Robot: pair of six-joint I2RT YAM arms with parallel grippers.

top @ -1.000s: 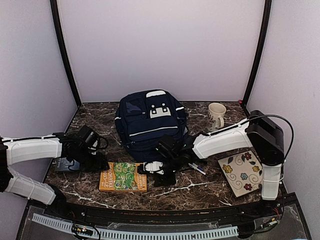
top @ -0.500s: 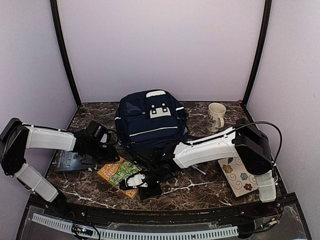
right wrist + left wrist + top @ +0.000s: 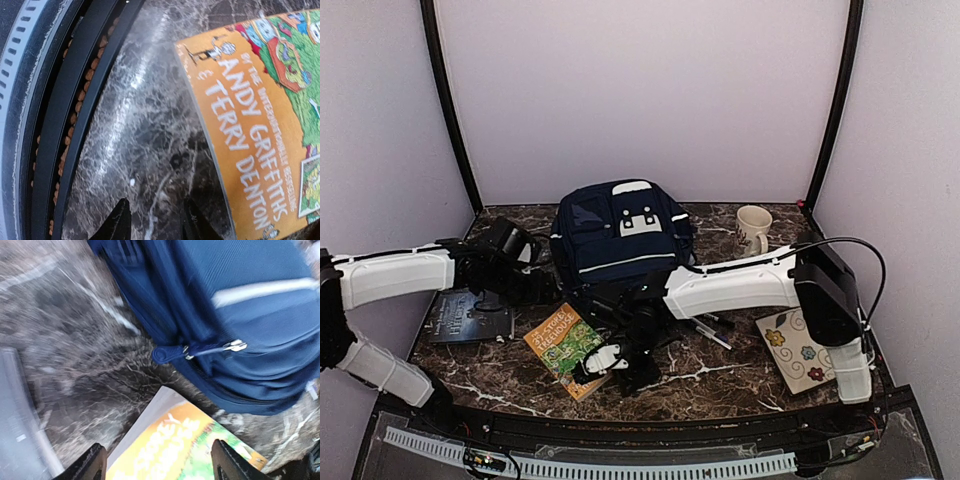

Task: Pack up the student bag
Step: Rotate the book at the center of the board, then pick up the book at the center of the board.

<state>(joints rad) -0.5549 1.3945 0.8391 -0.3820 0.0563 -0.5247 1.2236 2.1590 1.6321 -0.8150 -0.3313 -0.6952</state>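
The student bag (image 3: 620, 245) is a navy backpack that lies at the middle back of the table, zipped, its white slotted patch facing up. In the left wrist view its side (image 3: 240, 315) and a zip pull (image 3: 170, 353) show. An orange and green book (image 3: 567, 345) lies turned at an angle in front of the bag. My left gripper (image 3: 532, 290) is open and empty above the book's far corner (image 3: 185, 445), just left of the bag. My right gripper (image 3: 608, 364) is open and empty, low over the table at the book's near right edge (image 3: 260, 115).
A dark book (image 3: 470, 318) lies at the left. A pen (image 3: 713, 335) lies just in front of the right arm. A flowered plate (image 3: 805, 345) sits at the right and a mug (image 3: 753, 232) at the back right. The table's black front rail (image 3: 50, 100) is close to my right gripper.
The orange book has turned to an angle. My right gripper moved left and nearer. My left gripper moved from the dark book towards the bag.
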